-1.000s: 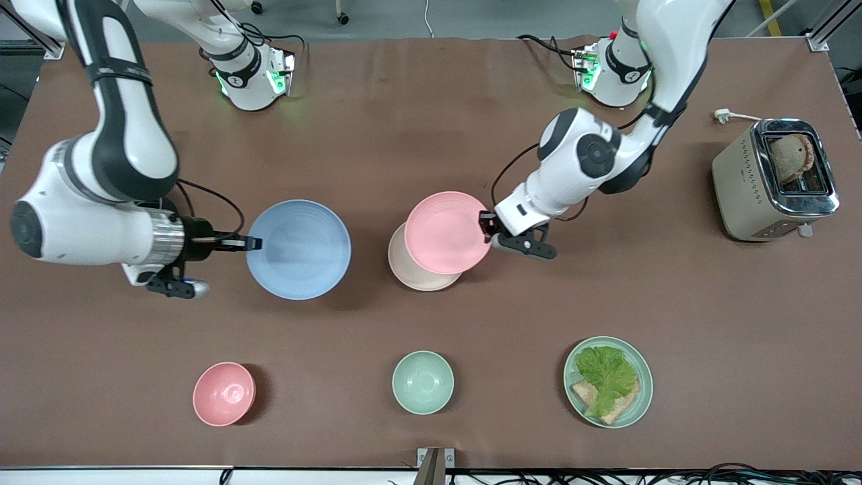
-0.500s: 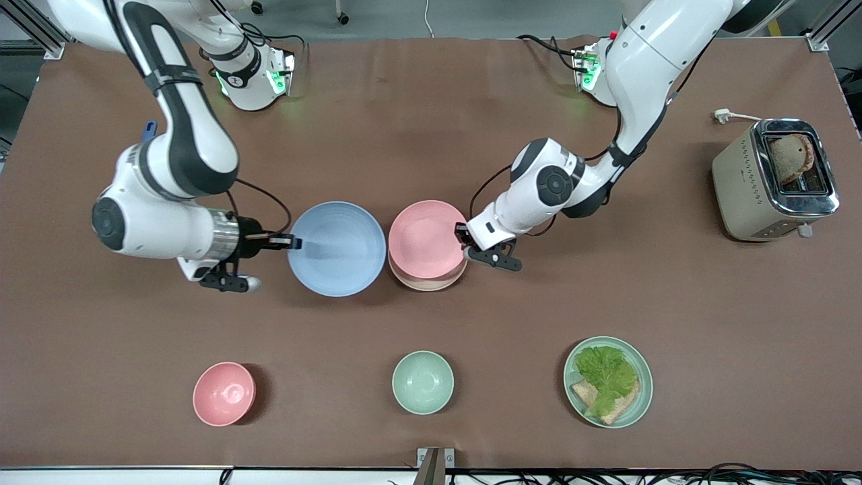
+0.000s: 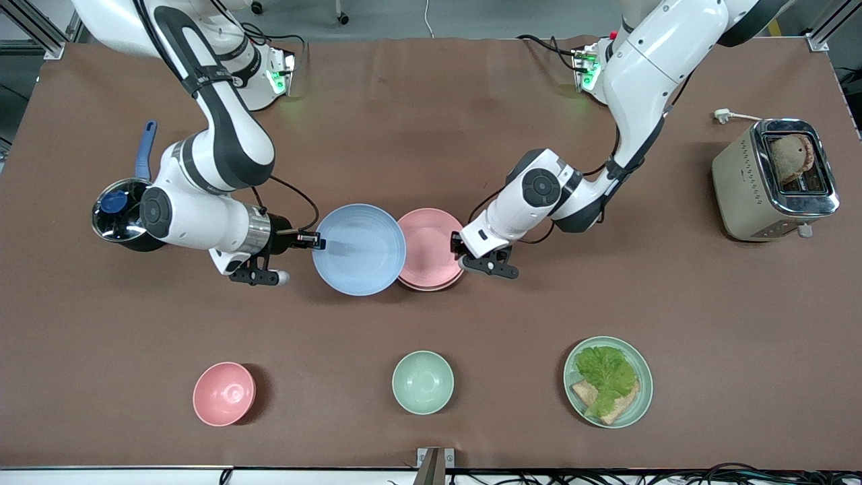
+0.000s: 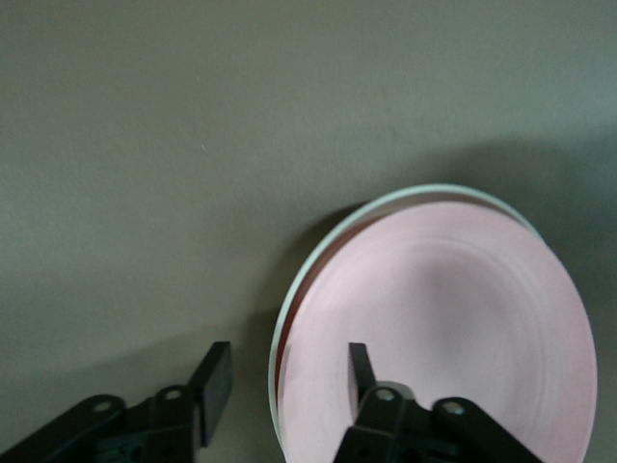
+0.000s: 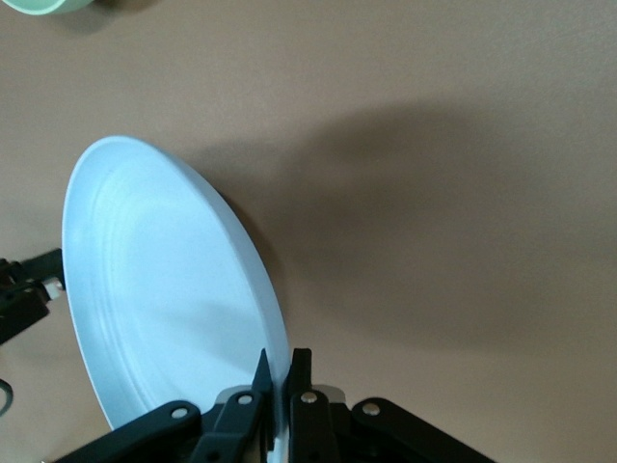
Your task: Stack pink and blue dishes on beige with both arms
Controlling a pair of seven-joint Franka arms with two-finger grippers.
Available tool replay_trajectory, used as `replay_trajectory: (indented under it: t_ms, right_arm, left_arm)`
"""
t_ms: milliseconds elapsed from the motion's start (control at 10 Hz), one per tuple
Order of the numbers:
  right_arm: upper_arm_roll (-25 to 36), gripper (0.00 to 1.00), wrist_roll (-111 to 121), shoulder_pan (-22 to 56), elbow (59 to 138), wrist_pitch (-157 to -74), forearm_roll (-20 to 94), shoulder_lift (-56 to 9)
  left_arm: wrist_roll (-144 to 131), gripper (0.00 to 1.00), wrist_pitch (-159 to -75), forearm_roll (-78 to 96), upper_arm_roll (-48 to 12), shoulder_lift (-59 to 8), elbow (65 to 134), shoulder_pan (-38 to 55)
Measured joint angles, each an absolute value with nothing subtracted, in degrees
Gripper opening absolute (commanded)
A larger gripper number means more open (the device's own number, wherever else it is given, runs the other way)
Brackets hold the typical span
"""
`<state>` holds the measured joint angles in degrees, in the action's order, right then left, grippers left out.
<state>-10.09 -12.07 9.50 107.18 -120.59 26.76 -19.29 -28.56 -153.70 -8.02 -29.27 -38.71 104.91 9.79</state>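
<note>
The pale pink plate (image 3: 434, 246) lies on the beige plate, of which only a thin pale rim (image 4: 434, 187) shows under it in the left wrist view. My left gripper (image 3: 460, 246) stands open at the pink plate's (image 4: 453, 328) edge toward the left arm's end, one finger (image 4: 217, 386) outside the rim and the other over the plate. My right gripper (image 3: 318, 240) is shut on the rim of the pale blue plate (image 3: 360, 249), which it holds up in the air beside the stack. The blue plate's (image 5: 164, 289) edge overlaps the pink plate.
A pink bowl (image 3: 224, 393), a green bowl (image 3: 423, 382) and a green plate with lettuce and bread (image 3: 608, 381) stand along the front. A toaster (image 3: 774, 179) sits at the left arm's end, a steel pot (image 3: 120, 215) at the right arm's end.
The left arm lowered the pink plate onto the beige one and opened its fingers. The right arm carried the blue plate toward the stack until it overlaps the pink plate.
</note>
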Motion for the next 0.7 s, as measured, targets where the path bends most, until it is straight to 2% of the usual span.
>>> replay_trajectory:
  t_ms: [200, 400, 600, 700]
  right_arm:
    - [-12.64, 0.01, -12.61, 9.59, 107.36, -121.22, 26.78, -20.17]
    - [-15.94, 0.02, -14.78, 9.96, 107.85, -125.57, 26.81, -22.53]
    - [-18.94, 0.03, -18.12, 11.45, 108.05, -132.27, 26.81, -26.24]
    - [-19.41, 0.04, -18.70, 12.38, 108.12, -133.77, 26.81, -27.63]
  left_arm:
    - [-28.11, 1.00, -146.11, -8.28, -30.14, -35.07, 103.64, 6.78]
    - [-28.05, 1.00, -133.50, -8.29, -29.12, -25.94, 102.89, 5.66]
    - [-27.62, 1.00, -121.46, -8.29, -23.91, -16.44, 102.92, 5.75]
    - [-26.02, 1.00, -118.05, -8.29, -20.95, -13.09, 102.98, 5.72]
